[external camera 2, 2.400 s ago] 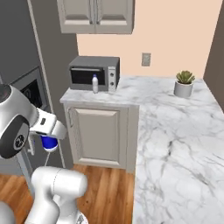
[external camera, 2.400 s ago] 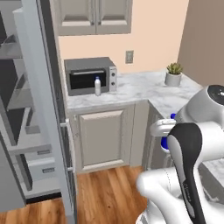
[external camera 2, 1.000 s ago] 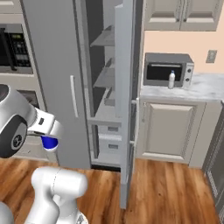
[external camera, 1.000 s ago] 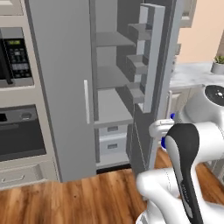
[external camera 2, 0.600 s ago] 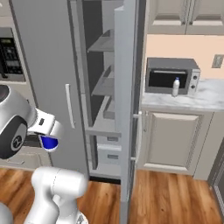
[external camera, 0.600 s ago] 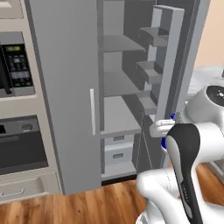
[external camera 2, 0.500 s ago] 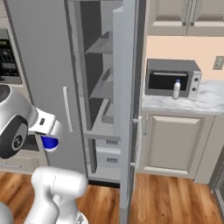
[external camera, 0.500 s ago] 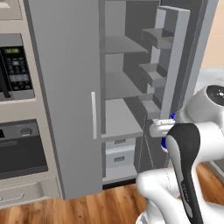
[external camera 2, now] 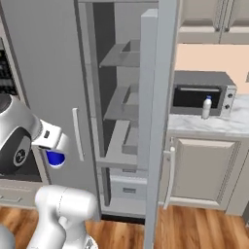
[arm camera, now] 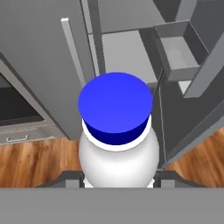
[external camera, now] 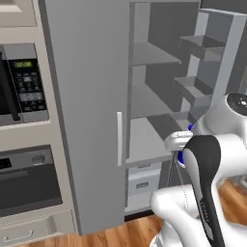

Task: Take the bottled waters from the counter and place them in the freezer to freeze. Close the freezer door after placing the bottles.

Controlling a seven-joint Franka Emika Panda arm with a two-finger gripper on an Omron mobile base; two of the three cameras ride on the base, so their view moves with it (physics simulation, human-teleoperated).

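Note:
My gripper [arm camera: 118, 178] is shut on one of the bottled waters [arm camera: 117, 135], a whitish bottle whose blue cap faces the hand camera. Its blue cap also peeks out under the hand [external camera 2: 55, 158] and beside the arm [external camera: 182, 157]. The freezer [external camera 2: 119, 141] stands open ahead, grey shelves showing. Its freezer door [external camera 2: 158, 121] is swung out towards me, with door bins [external camera: 202, 87] on its inner side. A second bottled water [external camera 2: 206, 107] stands on the counter [external camera 2: 228, 125] to the right, in front of the toaster oven.
A closed grey door [external camera: 87, 120] with a pale bar handle [external camera: 118, 139] stands left of the open compartment. Left of it are a built-in microwave [external camera: 21, 82] and a wall oven [external camera: 26, 181]. A grey toaster oven [external camera 2: 199, 95] sits on the counter above beige cabinets [external camera 2: 199, 175].
The whole picture has shifted: the base has moved, and the open freezer now looms closer and more central. The bottle stays in my gripper.

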